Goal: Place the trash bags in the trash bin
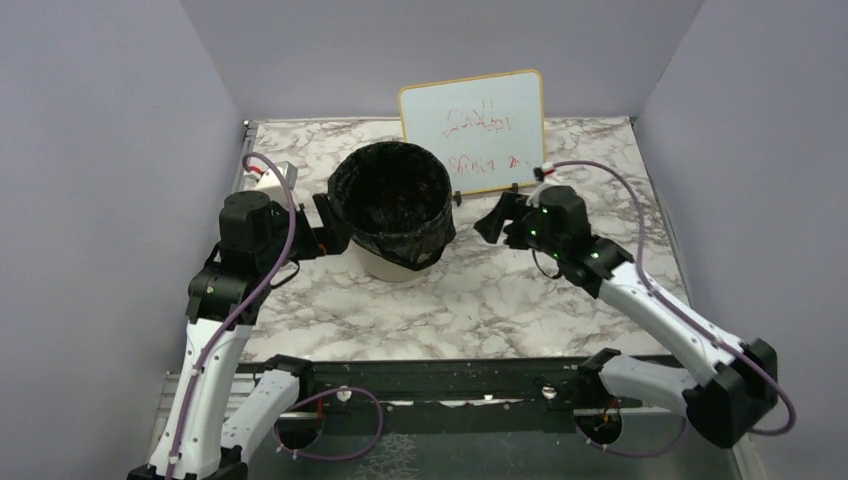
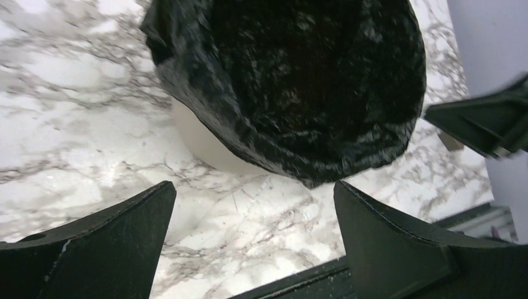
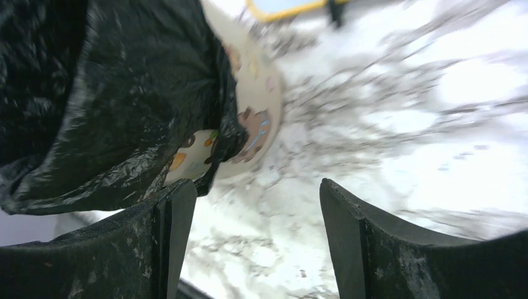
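The left tool (image 1: 335, 226) (image 2: 252, 193) has its fingers spread wide with nothing between them. Only bare marble surface (image 1: 480, 300) shows in the gap. Straight ahead of it, just beside its tips, stands the trash bin (image 1: 385, 266) (image 2: 199, 140). The trash bag (image 1: 392, 195) (image 2: 292, 87) lines the bin's inside, and its edge is folded outward over the rim into a wrinkled black cuff. Whether the tips touch that cuff cannot be told.

The right tool (image 1: 492, 222) (image 3: 258, 187) is also spread and holds nothing. In its own blurred wrist view the bag (image 3: 93, 112) and a strip of cream bin wall (image 3: 258, 93) lie ahead and to one side, clear of its fingers. From above, a band of surface separates this tool from the bin.

The bin stands between the two tools, its axis upright and its mouth facing up. The left tool is the nearer one, level with the cuff. The cuff hangs unevenly, lower on the side facing the arms' bases. My judgement is that the bag is essentially seated, so any further move would be a tuck or tug at the cuff, with the left tool best placed to make it.

Beyond the bin, a whiteboard (image 1: 475, 130) leans at the far edge.
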Tool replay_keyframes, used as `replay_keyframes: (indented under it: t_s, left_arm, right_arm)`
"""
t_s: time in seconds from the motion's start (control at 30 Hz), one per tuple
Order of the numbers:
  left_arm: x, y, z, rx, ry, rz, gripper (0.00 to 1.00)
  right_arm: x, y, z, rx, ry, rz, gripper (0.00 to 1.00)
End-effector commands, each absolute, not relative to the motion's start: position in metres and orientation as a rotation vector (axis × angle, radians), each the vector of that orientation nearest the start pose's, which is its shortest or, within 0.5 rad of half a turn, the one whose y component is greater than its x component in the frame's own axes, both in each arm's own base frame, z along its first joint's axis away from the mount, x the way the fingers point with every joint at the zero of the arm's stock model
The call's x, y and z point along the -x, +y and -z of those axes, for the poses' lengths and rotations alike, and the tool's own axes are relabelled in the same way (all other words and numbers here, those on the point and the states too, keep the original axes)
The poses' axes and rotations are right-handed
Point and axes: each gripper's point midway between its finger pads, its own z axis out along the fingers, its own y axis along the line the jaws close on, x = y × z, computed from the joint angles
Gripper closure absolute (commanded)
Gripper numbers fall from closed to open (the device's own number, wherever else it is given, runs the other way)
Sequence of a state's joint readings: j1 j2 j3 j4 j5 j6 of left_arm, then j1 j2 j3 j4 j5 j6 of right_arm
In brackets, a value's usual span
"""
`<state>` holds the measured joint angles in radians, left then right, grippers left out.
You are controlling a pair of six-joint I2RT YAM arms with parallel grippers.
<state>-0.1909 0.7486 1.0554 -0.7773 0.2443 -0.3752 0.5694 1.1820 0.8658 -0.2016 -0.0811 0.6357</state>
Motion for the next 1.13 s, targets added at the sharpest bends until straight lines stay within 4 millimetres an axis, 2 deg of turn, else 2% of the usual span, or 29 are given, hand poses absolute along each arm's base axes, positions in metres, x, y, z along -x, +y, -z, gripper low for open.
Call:
replay_keyframes:
  t_s: [0.0,0.13,0.2,0.33,0.5,0.63,0.9,1.1]
  left_arm:
    - [-0.242,-0.065,-0.302,0.135,2.066,0.356,0.01]
    - [-0.258,-0.043,-0.316,0.219,2.073,0.201,0.01]
    - [-0.264,-0.031,-0.323,0.283,2.058,0.135,0.01]
    - [-0.266,-0.016,-0.336,0.374,2.021,0.06,0.01]
    - [-0.259,-0.007,-0.339,0.409,1.988,0.03,0.01]
    - [-0.253,-0.011,-0.333,0.403,1.997,0.06,0.01]
    - [-0.254,-0.012,-0.321,0.431,2.02,0.068,0.01]
    - [-0.256,-0.015,-0.314,0.427,2.045,0.077,0.01]
  right_arm:
    - [-0.295,0.142,-0.232,-0.135,2.002,-0.346,0.2]
    - [-0.282,0.108,-0.299,-0.089,1.808,-0.25,0.16]
    - [-0.274,0.098,-0.32,-0.077,1.775,-0.224,0.15]
    - [-0.261,0.111,-0.342,0.053,1.791,-0.293,0.14]
    - [-0.25,0.134,-0.341,0.133,1.859,-0.421,0.12]
    - [-0.245,0.148,-0.338,0.188,1.884,-0.491,0.11]
    - [-0.246,0.153,-0.325,0.187,1.934,-0.499,0.11]
    - [-0.248,0.148,-0.322,0.169,1.945,-0.47,0.11]
